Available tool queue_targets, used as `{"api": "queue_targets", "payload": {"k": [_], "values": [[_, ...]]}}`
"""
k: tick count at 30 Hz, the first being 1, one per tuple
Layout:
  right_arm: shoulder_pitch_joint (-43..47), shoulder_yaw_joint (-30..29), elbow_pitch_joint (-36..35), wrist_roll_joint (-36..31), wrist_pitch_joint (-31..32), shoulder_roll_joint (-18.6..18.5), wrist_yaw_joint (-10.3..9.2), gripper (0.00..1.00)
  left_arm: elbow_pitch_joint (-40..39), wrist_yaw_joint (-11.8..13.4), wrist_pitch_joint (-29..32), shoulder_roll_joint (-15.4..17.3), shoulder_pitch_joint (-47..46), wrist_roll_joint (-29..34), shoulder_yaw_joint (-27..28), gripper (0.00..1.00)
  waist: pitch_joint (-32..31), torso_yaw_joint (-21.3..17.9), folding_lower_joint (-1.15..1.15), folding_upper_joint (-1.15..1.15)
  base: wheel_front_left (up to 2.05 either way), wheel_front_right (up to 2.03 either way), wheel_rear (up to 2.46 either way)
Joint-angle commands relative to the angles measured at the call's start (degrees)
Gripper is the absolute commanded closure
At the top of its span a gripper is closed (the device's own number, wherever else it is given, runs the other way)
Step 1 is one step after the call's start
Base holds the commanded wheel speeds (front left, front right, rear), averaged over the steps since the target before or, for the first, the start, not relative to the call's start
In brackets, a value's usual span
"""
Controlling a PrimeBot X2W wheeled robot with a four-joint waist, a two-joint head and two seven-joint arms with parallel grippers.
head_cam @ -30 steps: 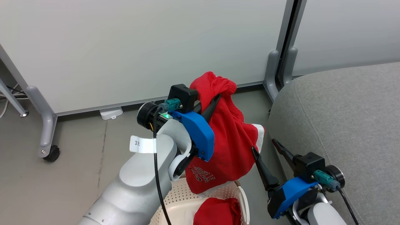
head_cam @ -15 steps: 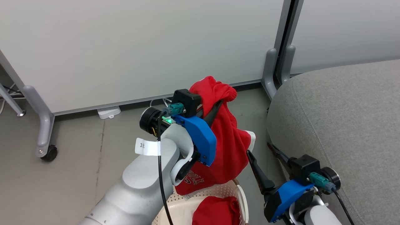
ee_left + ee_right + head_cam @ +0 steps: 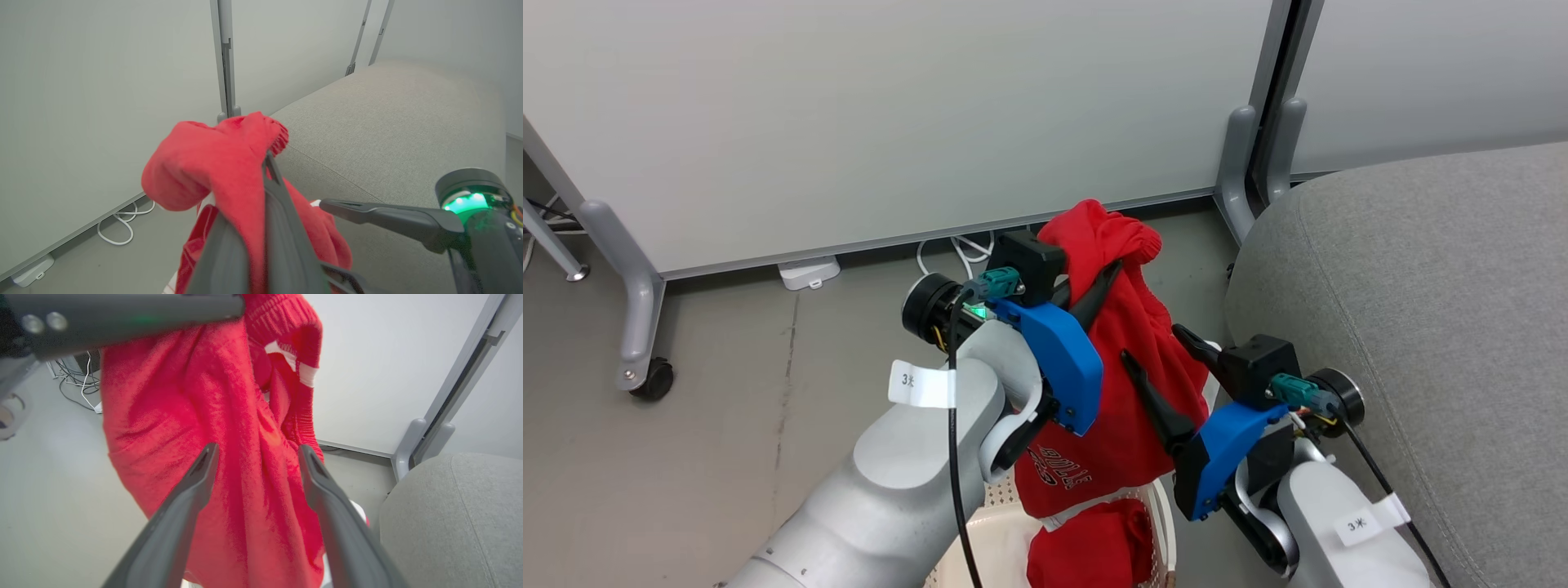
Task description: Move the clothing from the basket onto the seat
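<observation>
Soft, even light fills the room, bright and without hard shadows; the floor (image 3: pixel 686 457) carries only a pale shade below the white panel (image 3: pixel 890 122). The head view is sharp. In the right wrist view the clothing (image 3: pixel 229 416) near the lens looks grainy and soft. A green lamp (image 3: pixel 466 202) glares in the left wrist view, where straight posts lean toward the edges.

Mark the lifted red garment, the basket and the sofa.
lifted red garment (image 3: pixel 1143 318): head view, middle of the hanging cloth.
basket (image 3: pixel 1166 535): head view, right edge.
sofa (image 3: pixel 1437 269): head view, bare top surface.
</observation>
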Motion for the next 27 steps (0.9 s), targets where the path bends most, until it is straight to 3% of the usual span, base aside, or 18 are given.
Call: {"api": "queue_targets", "payload": {"k": [1,14,22,23,24,27], "values": [[-2.51,0.98,1.89,0.75,-0.09,-0.23,0.01,0.00,-0.37,-0.05,-0.38,0.01,-1.17,-0.62,-0.34,1.00,0.19,0.18,-0.01,0.00,0.00,0.00,0.00],[-11.92,7.78,14.64,4.20,-1.53,-0.23,0.01,0.00,-1.66,-0.89,-0.13,0.01,-1.63,-3.00,-3.64,1.00,-0.12,1.20,-0.01,0.00,0.00,0.00,0.00],[-14.20,13.96,21.43,11.18,-1.94,-0.22,0.01,0.00,-2.22,-1.32,-0.69,0.00,-1.45,-4.95,-5.24,1.00,-1.11,1.29,-0.01,0.00,0.00,0.00,0.00],[-14.35,14.85,21.95,12.37,-1.97,-0.22,0.01,0.62,-2.21,-1.36,-0.80,0.00,-1.41,-5.08,-5.39,1.00,-1.25,1.27,-0.01,0.00,0.00,0.00,0.00],[-14.62,15.62,22.31,13.20,-2.15,-0.22,0.01,1.00,-2.14,-1.38,-0.78,0.00,-1.39,-5.24,-5.53,1.00,-1.38,1.25,-0.01,0.00,0.00,0.00,0.00],[-15.14,17.99,23.25,15.44,-2.82,-0.22,0.01,1.00,-1.78,-1.45,-1.05,0.00,-1.43,-5.55,-5.94,1.00,-1.68,1.13,-0.01,0.00,0.00,0.00,0.00]]}}
